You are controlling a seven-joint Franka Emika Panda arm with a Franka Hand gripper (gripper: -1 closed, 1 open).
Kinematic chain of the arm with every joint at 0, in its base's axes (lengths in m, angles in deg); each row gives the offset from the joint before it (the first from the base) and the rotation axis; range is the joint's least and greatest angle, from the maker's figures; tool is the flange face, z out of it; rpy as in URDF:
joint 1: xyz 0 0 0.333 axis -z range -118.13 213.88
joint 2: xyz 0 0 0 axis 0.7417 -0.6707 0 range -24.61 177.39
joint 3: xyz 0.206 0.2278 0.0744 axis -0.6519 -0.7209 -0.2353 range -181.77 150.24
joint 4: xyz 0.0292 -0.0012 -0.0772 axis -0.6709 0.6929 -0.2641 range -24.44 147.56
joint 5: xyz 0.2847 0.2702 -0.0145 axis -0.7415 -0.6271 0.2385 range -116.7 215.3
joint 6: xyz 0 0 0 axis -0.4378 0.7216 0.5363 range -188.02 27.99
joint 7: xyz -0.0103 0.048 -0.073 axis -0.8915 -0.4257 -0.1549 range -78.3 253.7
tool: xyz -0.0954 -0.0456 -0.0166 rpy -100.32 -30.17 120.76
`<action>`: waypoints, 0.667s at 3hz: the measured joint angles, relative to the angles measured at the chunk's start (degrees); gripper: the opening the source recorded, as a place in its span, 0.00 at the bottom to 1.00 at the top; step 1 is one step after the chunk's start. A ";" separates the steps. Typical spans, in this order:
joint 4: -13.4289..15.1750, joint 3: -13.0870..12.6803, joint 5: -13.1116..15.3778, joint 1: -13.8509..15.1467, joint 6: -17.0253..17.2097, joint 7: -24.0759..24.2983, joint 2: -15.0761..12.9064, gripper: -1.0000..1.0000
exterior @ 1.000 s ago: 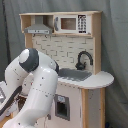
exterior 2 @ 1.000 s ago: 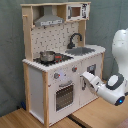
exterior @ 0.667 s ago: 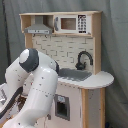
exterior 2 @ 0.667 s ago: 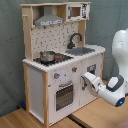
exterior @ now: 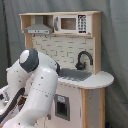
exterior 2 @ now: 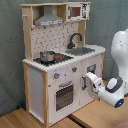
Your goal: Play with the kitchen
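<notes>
One big toy kitchen (exterior 2: 57, 70) stands on the wood floor (exterior 2: 20, 120) and we see it in both exterior views. Our white arm (exterior 2: 111, 89) points its claw (exterior 2: 86, 80) at the kitchen's front, by the cabinet door under the sink. We cannot tell if the claw is wide or narrow.

No legible text — microwave (exterior: 70, 23) keypad marks perhaps, unreadable.

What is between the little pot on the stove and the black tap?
Nothing stands there. In the second exterior view, only bare stovetop and counter lie between the pot and the faucet.
</notes>
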 joint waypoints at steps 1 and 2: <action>-0.32 0.91 0.44 0.00 -0.08 6.17 0.00 1.00; -1.27 1.83 2.10 0.02 -0.26 12.08 -0.01 1.00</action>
